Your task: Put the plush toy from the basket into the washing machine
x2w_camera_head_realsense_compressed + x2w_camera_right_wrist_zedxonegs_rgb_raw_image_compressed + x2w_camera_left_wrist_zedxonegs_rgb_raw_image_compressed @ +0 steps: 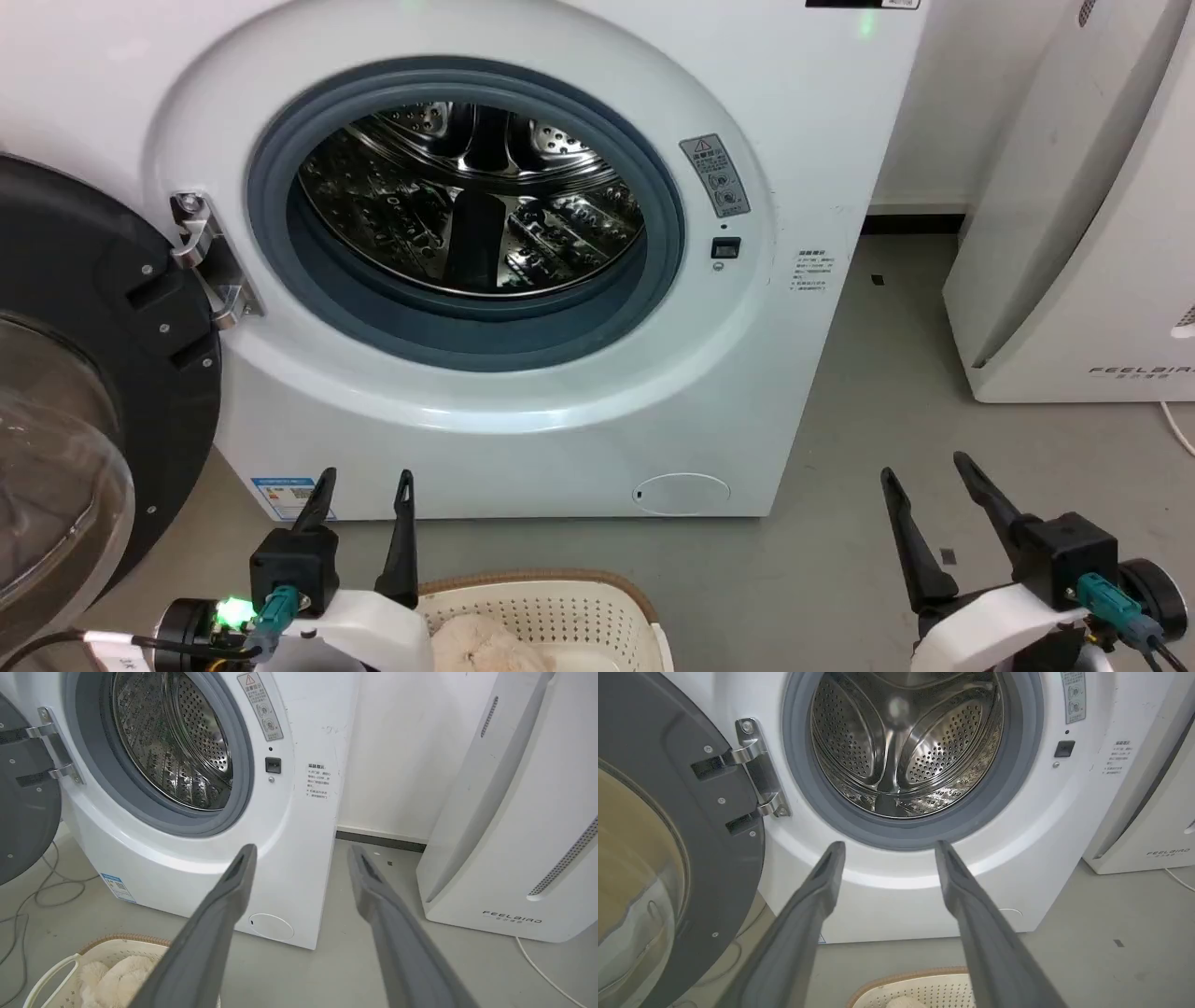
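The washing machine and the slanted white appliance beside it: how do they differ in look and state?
The washing machine has a round grey-gasketed porthole with a steel drum; the appliance has a plain slanted front. The washing machine stands open, its door swung to the left; the appliance's front is closed. Both are white and stand on the grey floor.
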`<state>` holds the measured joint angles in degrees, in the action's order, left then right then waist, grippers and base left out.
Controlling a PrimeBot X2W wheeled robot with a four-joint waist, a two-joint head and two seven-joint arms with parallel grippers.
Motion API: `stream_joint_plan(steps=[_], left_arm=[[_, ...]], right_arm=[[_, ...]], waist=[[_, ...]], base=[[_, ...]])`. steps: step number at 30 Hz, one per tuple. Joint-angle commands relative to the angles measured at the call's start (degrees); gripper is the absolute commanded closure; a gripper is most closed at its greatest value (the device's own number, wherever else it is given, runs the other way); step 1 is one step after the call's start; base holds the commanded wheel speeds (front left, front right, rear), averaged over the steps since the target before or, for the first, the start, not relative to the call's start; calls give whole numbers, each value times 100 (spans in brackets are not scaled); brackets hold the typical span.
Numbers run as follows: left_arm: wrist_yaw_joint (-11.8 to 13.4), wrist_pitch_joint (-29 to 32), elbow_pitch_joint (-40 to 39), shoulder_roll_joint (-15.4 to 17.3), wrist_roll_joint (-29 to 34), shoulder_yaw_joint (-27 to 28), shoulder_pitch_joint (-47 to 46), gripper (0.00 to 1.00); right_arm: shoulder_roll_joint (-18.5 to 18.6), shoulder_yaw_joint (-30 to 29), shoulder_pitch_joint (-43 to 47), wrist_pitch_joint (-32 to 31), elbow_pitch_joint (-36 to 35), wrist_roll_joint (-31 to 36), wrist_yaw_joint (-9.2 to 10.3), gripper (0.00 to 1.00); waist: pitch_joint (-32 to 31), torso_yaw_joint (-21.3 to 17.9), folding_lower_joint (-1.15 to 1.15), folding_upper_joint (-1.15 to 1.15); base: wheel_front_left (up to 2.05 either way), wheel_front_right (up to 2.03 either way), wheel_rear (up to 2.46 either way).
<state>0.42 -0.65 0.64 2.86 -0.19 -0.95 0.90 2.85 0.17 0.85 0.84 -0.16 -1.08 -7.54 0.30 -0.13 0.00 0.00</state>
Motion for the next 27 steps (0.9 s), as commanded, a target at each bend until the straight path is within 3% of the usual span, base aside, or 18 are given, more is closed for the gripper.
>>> stream_joint_plan(steps=[1,27], left_arm=[[36,-67,47,1,-34,-25,-12,0],[23,-228,792,97,-151,-306,-422,0]], right_arm=[[0,6,15,61,-16,-37,0,0],[1,8,-167,371,-268,-6,2,0]], waist=[[14,-5,0,0],[594,-185,0,0]], base=[[0,0,0],[0,0,0]])
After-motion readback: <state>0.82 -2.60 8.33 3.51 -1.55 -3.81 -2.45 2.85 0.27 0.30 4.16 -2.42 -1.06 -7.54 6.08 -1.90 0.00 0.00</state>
